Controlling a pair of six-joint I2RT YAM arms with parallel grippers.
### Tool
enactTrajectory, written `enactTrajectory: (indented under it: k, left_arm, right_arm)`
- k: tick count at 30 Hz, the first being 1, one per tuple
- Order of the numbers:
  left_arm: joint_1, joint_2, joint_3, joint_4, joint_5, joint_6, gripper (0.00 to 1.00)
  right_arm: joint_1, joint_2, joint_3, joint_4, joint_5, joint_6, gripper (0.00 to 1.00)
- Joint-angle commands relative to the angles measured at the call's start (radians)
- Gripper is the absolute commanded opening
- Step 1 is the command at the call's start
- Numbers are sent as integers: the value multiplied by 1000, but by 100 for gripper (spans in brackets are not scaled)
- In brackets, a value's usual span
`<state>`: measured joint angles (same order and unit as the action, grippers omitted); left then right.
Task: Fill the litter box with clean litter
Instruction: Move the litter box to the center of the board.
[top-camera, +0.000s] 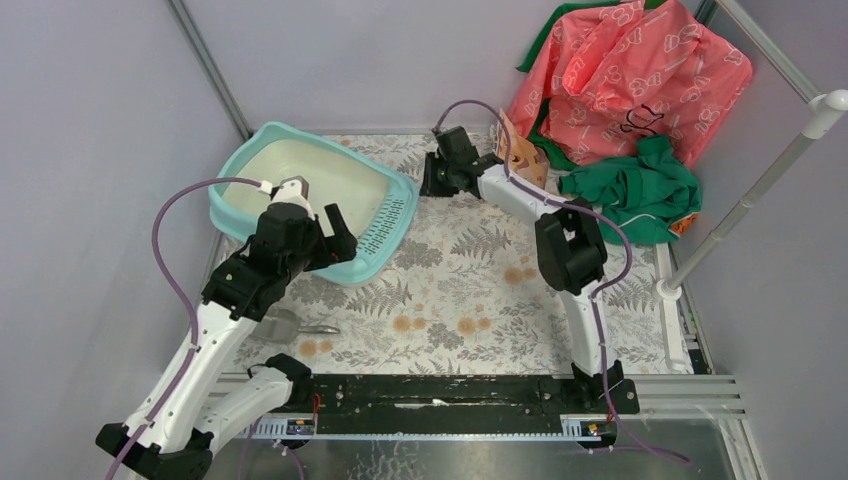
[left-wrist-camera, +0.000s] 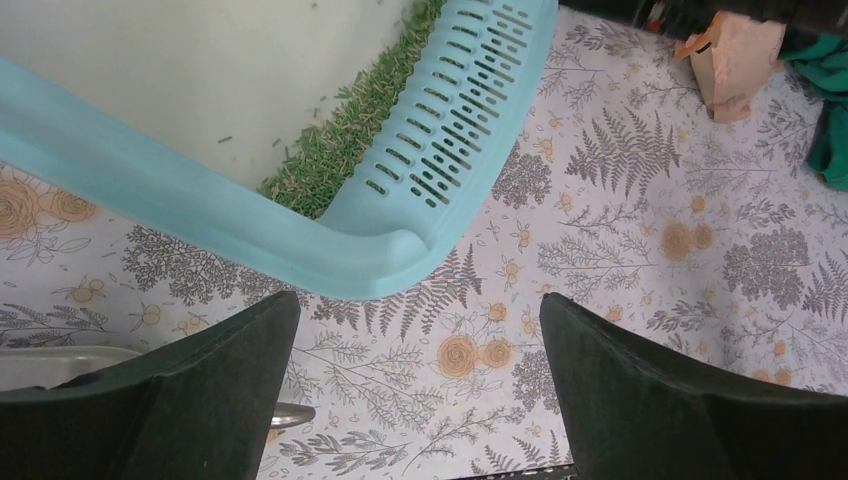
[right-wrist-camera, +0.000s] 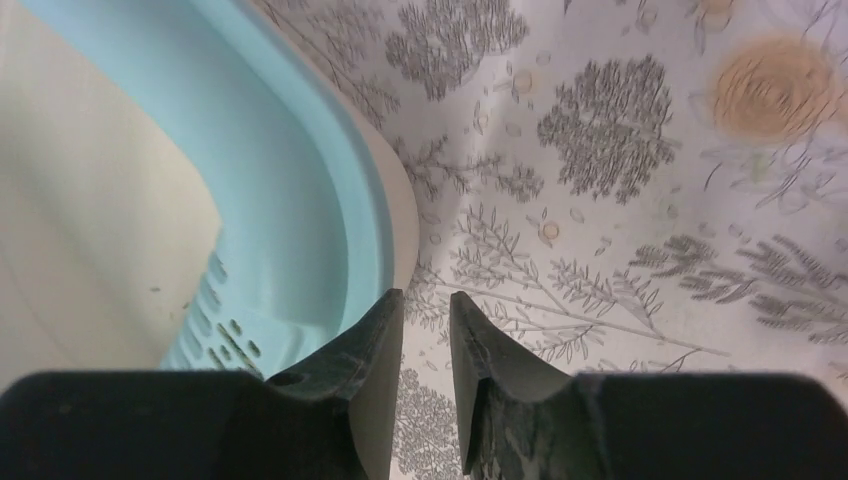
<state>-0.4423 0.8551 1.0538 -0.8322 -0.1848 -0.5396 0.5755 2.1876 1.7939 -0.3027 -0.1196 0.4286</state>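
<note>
The light-teal litter box (top-camera: 262, 138) with a cream basin lies at the table's back left, its slotted grille (top-camera: 386, 226) towards the middle. Green clean litter (left-wrist-camera: 340, 135) lies in a thin strip along the grille inside the basin. My left gripper (top-camera: 336, 236) hovers over the box's near corner; in the left wrist view it (left-wrist-camera: 418, 298) stands wide open with nothing between its fingers. My right gripper (top-camera: 433, 181) is low beside the box's right end. Its fingers (right-wrist-camera: 425, 294) stand a narrow gap apart over the cloth, holding nothing, just off the box's rim (right-wrist-camera: 360, 210).
A grey scoop (top-camera: 290, 324) lies on the fern-printed cloth near the left arm. A small peach paper bag (top-camera: 527, 156) stands behind the right arm. A pink printed bag (top-camera: 630, 70) and a green cloth (top-camera: 636, 192) fill the back right corner. A white pole (top-camera: 750, 200) leans at the right.
</note>
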Motion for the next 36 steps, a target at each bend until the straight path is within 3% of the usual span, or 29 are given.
enactTrajectory:
  k: [1, 7, 15, 16, 20, 21, 29, 36]
  left_arm:
    - [4, -6, -17, -24, -18, 3, 99]
    - [4, -5, -58, -78, -34, -117, 99]
    - [2, 4, -210, -44, -39, -327, 95]
    - [2, -21, -245, -24, -41, -348, 88]
    - [2, -143, -363, 27, -62, -451, 43]
    - [2, -168, -383, 30, -77, -476, 40]
    - [2, -319, -517, 27, -282, -712, 38]
    - [6, -206, -496, -5, -415, -844, 48]
  right_arm:
    - [-41, -42, 103, -7, -73, -27, 33]
    - [-56, -286, -141, -8, 0, -76, 38]
    - [-56, -568, -523, 82, -70, -28, 39]
    - [-56, -591, -558, 89, -79, -26, 40]
    - [-55, -671, -638, 93, -91, -30, 40]
    - [-55, -683, -647, 91, -91, -35, 40]
    - [-56, -707, -673, 79, -125, -48, 40]
    - [-55, -715, -683, 71, -146, -55, 40]
